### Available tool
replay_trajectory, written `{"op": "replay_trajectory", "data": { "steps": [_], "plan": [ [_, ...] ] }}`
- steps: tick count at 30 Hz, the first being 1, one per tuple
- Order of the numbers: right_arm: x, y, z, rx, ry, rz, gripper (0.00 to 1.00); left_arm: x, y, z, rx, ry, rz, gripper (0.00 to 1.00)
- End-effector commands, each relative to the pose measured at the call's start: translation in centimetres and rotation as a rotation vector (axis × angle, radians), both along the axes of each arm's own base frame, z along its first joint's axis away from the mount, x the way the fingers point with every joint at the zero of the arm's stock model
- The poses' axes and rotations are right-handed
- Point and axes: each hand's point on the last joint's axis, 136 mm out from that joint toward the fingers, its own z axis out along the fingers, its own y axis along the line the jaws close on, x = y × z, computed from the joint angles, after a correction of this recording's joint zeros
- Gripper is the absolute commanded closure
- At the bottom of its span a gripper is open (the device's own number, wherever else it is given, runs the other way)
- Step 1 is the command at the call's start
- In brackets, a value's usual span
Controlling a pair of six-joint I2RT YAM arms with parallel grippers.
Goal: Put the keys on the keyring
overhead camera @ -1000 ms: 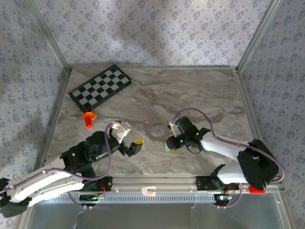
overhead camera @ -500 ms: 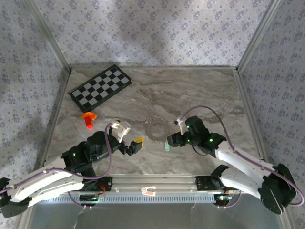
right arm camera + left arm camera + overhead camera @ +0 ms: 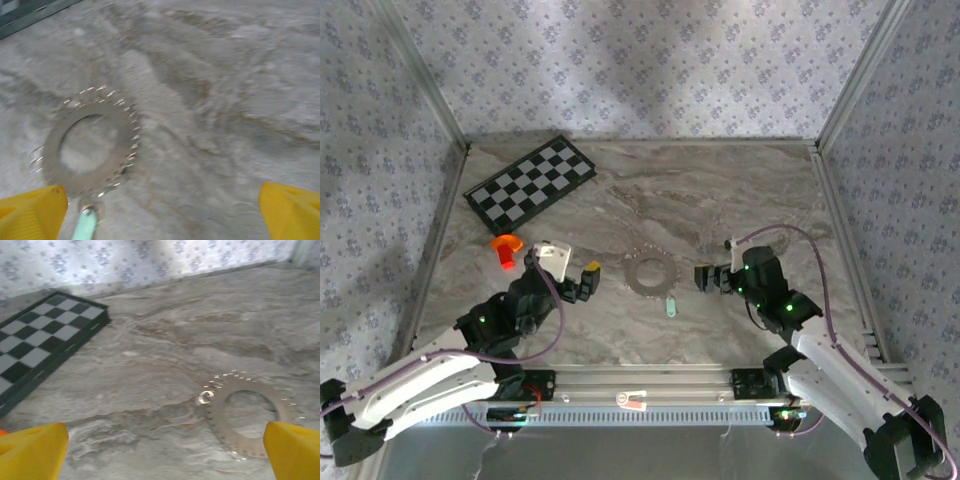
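- The left gripper [image 3: 163, 454] is wide open and holds nothing.
- The right gripper [image 3: 164, 212] is wide open and empty too.
- The green key [image 3: 85, 226] lies just in front of the right gripper, by one yellow fingertip.
- The keyring [image 3: 125, 150] lies flat just past the key, between both grippers.

I find no writing, label, brand or number to read in any of my views. The checkerboard [image 3: 530, 183] at the upper left bears only plain dark and pale squares.
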Motion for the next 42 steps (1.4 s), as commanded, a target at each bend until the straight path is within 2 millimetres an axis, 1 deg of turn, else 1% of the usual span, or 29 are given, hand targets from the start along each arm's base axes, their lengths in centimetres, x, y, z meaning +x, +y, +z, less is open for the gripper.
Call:
{"op": "replay_trajectory", "data": {
  "steps": [1, 3, 8, 12, 14, 16, 18, 19, 21, 25, 28, 34, 36, 39, 42],
  "plan": [
    [1.3, -4.1, -0.1, -0.029, -0.010, -0.202, 0.00, 1.1, 2.3, 0.0, 0.052, -0.044, 0.101, 0.00],
    [1.7, -5.7, -0.3, -0.015, 0.001, -0.262, 0.00, 1.5, 3.5, -0.3, 0.071, -0.053, 0.147, 0.00],
    [2.5, -8.9, -0.6, -0.006, -0.016, -0.367, 0.00, 2.7, 6.9, -1.4, 0.077, -0.068, 0.291, 0.00],
    [2.8, -10.5, 0.1, -0.012, -0.089, -0.421, 0.00, 3.7, 9.3, -2.1, 0.091, -0.085, 0.383, 0.00],
    [2.9, -10.8, 0.8, -0.034, -0.173, -0.410, 0.00, 4.1, 10.2, -2.4, 0.098, -0.094, 0.422, 0.00],
    [2.9, -11.2, 2.0, -0.067, -0.279, -0.407, 0.00, 4.4, 11.1, -2.8, 0.113, -0.103, 0.454, 0.00],
    [2.8, -11.3, 2.4, -0.114, -0.353, -0.385, 0.00, 4.8, 12.0, -3.1, 0.125, -0.114, 0.485, 0.00],
    [2.8, -11.3, 2.4, -0.147, -0.383, -0.367, 0.00, 5.0, 12.5, -3.3, 0.131, -0.116, 0.507, 0.00],
    [2.6, -11.3, 1.3, -0.181, -0.383, -0.350, 0.00, 5.5, 13.5, -3.9, 0.141, -0.116, 0.548, 0.00],
    [2.6, -12.2, -0.7, -0.199, -0.352, -0.383, 0.00, 6.2, 15.4, -5.1, 0.170, -0.123, 0.642, 0.00],
    [2.6, -13.0, -1.8, -0.227, -0.342, -0.415, 0.00, 6.7, 16.5, -6.3, 0.174, -0.100, 0.683, 0.00],
    [2.9, -14.3, -1.6, -0.237, -0.354, -0.484, 0.00, 7.3, 18.3, -8.8, 0.159, -0.046, 0.739, 0.00],
    [3.1, -14.5, -1.6, -0.240, -0.355, -0.489, 0.01, 7.5, 18.7, -9.2, 0.162, -0.032, 0.752, 0.00],
    [3.7, -14.5, -1.7, -0.250, -0.353, -0.484, 0.00, 8.1, 19.2, -8.9, 0.156, -0.058, 0.762, 0.00],
    [4.2, -14.5, -1.8, -0.255, -0.353, -0.488, 0.00, 8.8, 19.8, -9.1, 0.146, -0.048, 0.779, 0.00]
  ]
}}
